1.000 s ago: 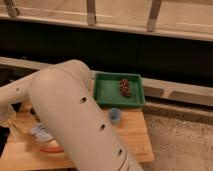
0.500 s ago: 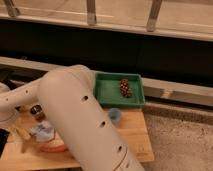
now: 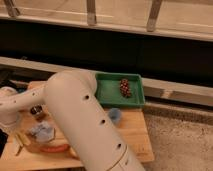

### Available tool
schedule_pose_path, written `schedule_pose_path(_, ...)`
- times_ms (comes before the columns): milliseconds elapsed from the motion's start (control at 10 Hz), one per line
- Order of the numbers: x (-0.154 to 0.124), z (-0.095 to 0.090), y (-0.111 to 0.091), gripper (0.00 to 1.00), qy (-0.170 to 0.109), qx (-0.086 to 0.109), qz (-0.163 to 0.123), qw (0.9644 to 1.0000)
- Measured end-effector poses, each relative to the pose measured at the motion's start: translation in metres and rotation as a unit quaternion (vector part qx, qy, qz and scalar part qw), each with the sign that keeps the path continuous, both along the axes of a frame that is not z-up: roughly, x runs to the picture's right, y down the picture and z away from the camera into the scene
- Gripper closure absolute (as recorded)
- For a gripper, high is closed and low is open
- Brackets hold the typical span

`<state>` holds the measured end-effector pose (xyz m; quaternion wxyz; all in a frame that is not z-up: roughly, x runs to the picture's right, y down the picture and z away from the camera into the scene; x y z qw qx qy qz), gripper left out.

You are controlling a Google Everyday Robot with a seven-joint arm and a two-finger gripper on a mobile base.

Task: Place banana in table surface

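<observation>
**Ana:** Wooden desk (image 3: 137,135), and at its far left edge lies the banana (image 3: 19,141), pale yellow, flat on the boards. So the fruit is on the surface?

**Ben:** It looks so to me. The arm's white link hangs just above and left of it. The pincer (image 3: 10,129) I place at the end of that link, near the left border, but whether it is released or clenched I cannot tell.

**Ana:** What sits next to the banana?

**Ben:** Just right of it a blue crumpled thing (image 3: 42,132), with a dark round object (image 3: 36,111) behind it and a red-orange pepper (image 3: 52,148) in front. Then the big white arm (image 3: 85,120) covers the middle of the desk. Past it is a small blue cup (image 3: 115,116), and behind that a green tray (image 3: 107,90) holding a dark cluster (image 3: 124,87).

**Ana:** How should the step be finished well?

**Ben:** My judgement: if the pincer has any hold left, loosen it fully, then lift straight up. A sideways pull could drag the banana off the near edge or knock it into the blue thing. Rise clear first, swing the arm afterwards.
</observation>
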<state>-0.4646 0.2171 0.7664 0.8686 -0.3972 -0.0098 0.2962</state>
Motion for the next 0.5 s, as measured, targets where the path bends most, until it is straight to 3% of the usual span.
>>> schedule_pose_path(500,0.0013,-0.0012,0.0004,0.20,0.002,-0.001,0.004,1.0000)
